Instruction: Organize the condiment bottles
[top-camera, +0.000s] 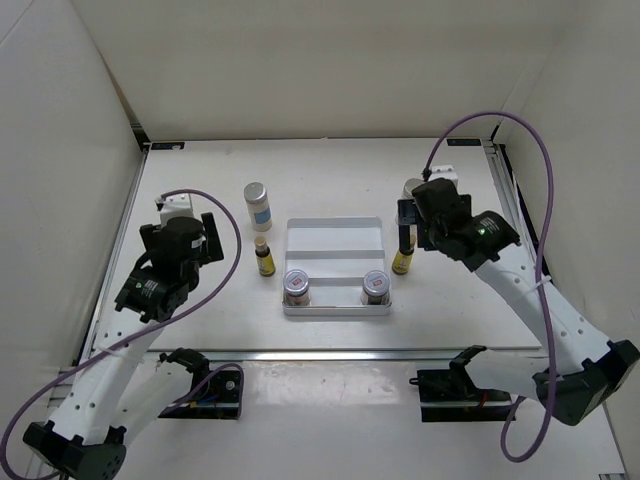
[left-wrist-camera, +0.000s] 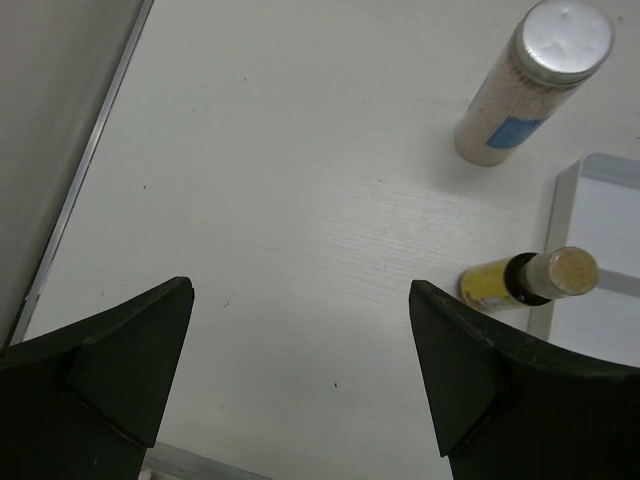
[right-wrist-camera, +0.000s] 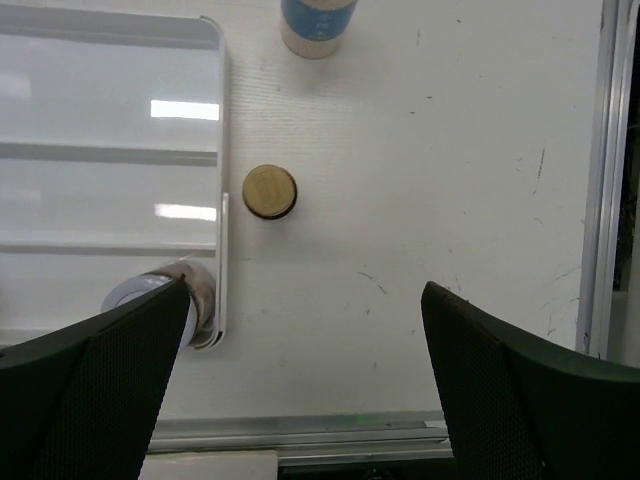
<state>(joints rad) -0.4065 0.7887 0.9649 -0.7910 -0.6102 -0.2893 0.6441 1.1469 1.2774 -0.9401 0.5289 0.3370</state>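
Note:
Two squat brownish jars (top-camera: 297, 286) (top-camera: 375, 286) stand in the near strip of the white ridged tray (top-camera: 335, 240). A white bottle (top-camera: 258, 205) with a silver cap and a slim yellow bottle (top-camera: 264, 258) stand left of the tray; both show in the left wrist view, the white bottle (left-wrist-camera: 520, 90) beyond the yellow one (left-wrist-camera: 525, 280). A second yellow bottle (top-camera: 402, 255) stands right of the tray, seen from above in the right wrist view (right-wrist-camera: 270, 192). A second white bottle (top-camera: 413, 188) (right-wrist-camera: 315, 25) is partly hidden behind my right gripper. My left gripper (top-camera: 208, 238) (left-wrist-camera: 300, 370) and right gripper (top-camera: 412, 215) (right-wrist-camera: 305, 380) are open and empty.
The tray's corner (left-wrist-camera: 590, 200) lies beside the left yellow bottle. In the right wrist view the tray (right-wrist-camera: 110, 170) is at left, with one jar (right-wrist-camera: 165, 298) half hidden by my finger. Metal rails (top-camera: 330, 352) edge the table. White walls enclose it.

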